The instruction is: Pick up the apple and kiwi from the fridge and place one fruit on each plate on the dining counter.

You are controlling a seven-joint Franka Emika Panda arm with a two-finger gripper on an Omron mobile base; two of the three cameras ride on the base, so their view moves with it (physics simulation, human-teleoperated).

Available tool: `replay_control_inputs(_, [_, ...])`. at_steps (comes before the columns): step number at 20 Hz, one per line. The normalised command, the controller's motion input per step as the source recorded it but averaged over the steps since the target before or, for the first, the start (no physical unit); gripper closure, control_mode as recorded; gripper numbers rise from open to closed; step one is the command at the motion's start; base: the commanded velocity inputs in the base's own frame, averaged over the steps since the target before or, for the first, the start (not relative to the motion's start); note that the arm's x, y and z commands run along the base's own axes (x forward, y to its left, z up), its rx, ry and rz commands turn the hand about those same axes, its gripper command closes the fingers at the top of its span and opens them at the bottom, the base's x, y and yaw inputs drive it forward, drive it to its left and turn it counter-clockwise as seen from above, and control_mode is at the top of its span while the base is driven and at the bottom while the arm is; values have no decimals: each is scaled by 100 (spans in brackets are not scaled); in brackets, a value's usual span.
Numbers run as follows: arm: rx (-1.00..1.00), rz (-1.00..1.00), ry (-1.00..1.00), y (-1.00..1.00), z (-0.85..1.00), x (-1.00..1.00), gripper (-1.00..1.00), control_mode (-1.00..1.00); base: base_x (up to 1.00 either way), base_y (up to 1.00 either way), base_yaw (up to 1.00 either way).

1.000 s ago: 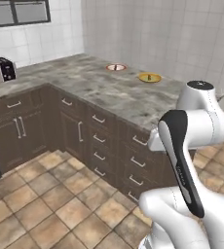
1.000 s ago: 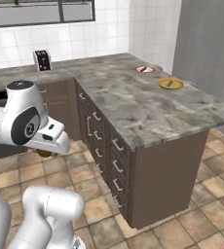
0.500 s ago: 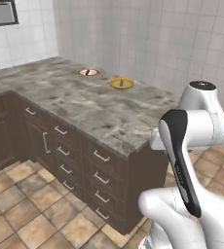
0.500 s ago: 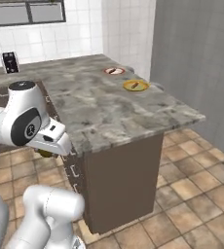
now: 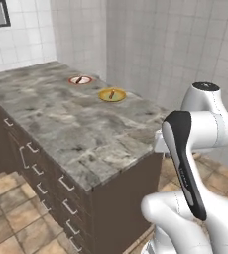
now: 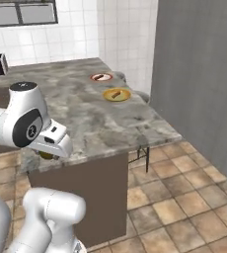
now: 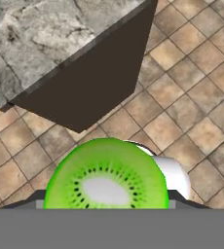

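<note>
The hand view shows what the base views hide: the kiwi (image 7: 106, 175), its bright green cut face with pale centre and dark seeds, sits between the finger tips, so the gripper (image 7: 106, 202) is clasped around it, above the brown floor tiles (image 7: 192, 63) just off a corner of the dining counter (image 7: 46, 34). In the right base view a small olive lump of the kiwi (image 6: 47, 155) peeks under the hand at the counter's near edge. Both base views show the yellow plate (image 5: 112, 95) and the red-rimmed plate (image 5: 80, 80) near the counter's far edge. Compared with half a second ago, the whole scene has swung sideways: the base has moved, and the plates look nearer.
</note>
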Motion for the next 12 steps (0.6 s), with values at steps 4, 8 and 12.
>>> replay_control_inputs(4, [0, 0, 0, 0, 0, 0, 100, 100, 35, -100, 22])
replay_control_inputs(8, [0, 0, 0, 0, 0, 0, 100, 100, 44, -100, 21])
replay_control_inputs(12, [0, 0, 0, 0, 0, 0, 100, 100, 29, -100, 16])
